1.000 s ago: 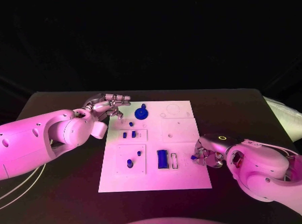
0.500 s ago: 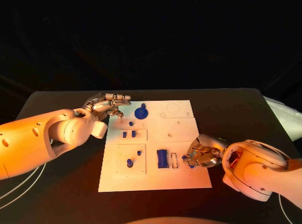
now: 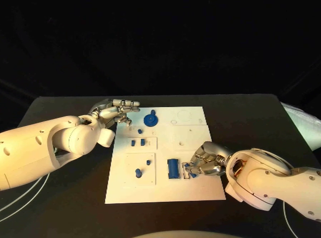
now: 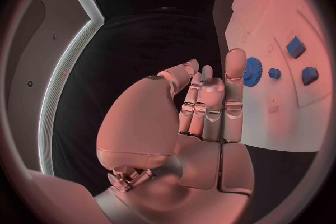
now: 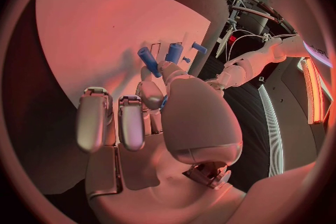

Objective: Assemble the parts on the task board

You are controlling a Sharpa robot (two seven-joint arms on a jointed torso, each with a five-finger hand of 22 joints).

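Note:
The white task board [image 3: 192,144] lies in the middle of the black table. On it are a round blue gear-like part [image 3: 150,120], a long blue block [image 3: 172,168] and several small blue parts such as one at the lower left [image 3: 138,173]. My right hand [image 3: 209,161] hovers over the board's lower right, just right of the long block, and pinches a small blue part [image 3: 193,174], which also peeks out between thumb and finger [image 5: 163,102]. My left hand [image 3: 114,112] is at the board's upper left corner, fingers extended side by side [image 4: 210,101], holding nothing, near the gear [image 4: 251,71].
A narrow white slot [image 3: 184,170] sits right beside the long block. The upper right of the board [image 3: 189,117] carries only pale outlines. A white cloth-like thing [image 3: 307,126] lies at the table's right edge. Bare black table [image 3: 74,198] surrounds the board.
My right hand has moved left across the board's lower right towards the long blue block, carrying the small blue part with it. The left hand has stayed put.

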